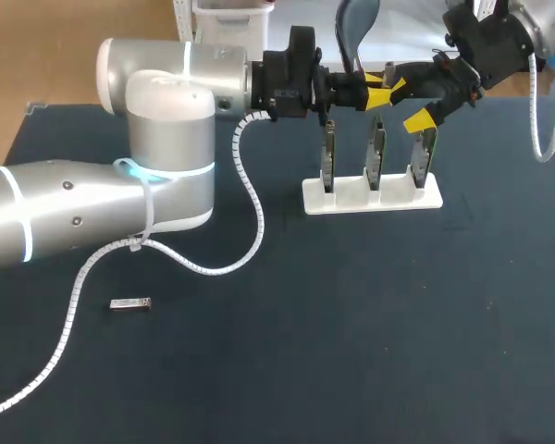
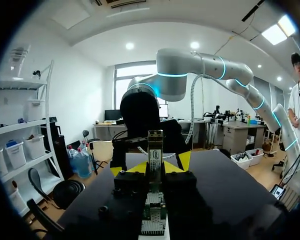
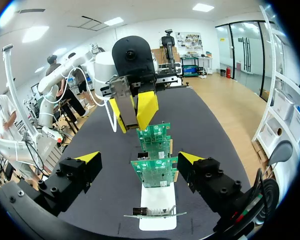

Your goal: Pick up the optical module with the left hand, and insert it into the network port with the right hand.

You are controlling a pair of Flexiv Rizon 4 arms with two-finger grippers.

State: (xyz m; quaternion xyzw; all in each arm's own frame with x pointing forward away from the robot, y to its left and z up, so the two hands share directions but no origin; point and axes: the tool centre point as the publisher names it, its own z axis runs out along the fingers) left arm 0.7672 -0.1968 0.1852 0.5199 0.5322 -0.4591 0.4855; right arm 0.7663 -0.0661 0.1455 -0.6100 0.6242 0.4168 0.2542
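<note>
**Head view.** The left arm [image 1: 120, 185] extends along the far side of the dark table [image 1: 351, 324]. The left gripper [image 1: 377, 92] hangs above a white stand [image 1: 398, 199] that carries three green circuit boards [image 1: 376, 153], upright in a row. What it holds is too small to tell here. The right gripper [image 1: 409, 104] sits just beside it, fingers spread. A loose module [image 1: 129, 303] lies flat on the table, well apart from the stand.

**Left wrist view.** The left gripper [image 2: 154, 167] is clamped on the optical module [image 2: 155, 145]. Both fingers press its sides and the module stands upright between them. The circuit boards [image 2: 152, 210] lie directly under the gripper.

**Right wrist view.** The right gripper [image 3: 140, 159] is wide open and grips nothing. The circuit boards [image 3: 154, 172] and white stand [image 3: 157, 202] lie between its fingers without touching them. Ahead and above the boards, the left gripper [image 3: 134, 112] holds the optical module [image 3: 124, 97].
</note>
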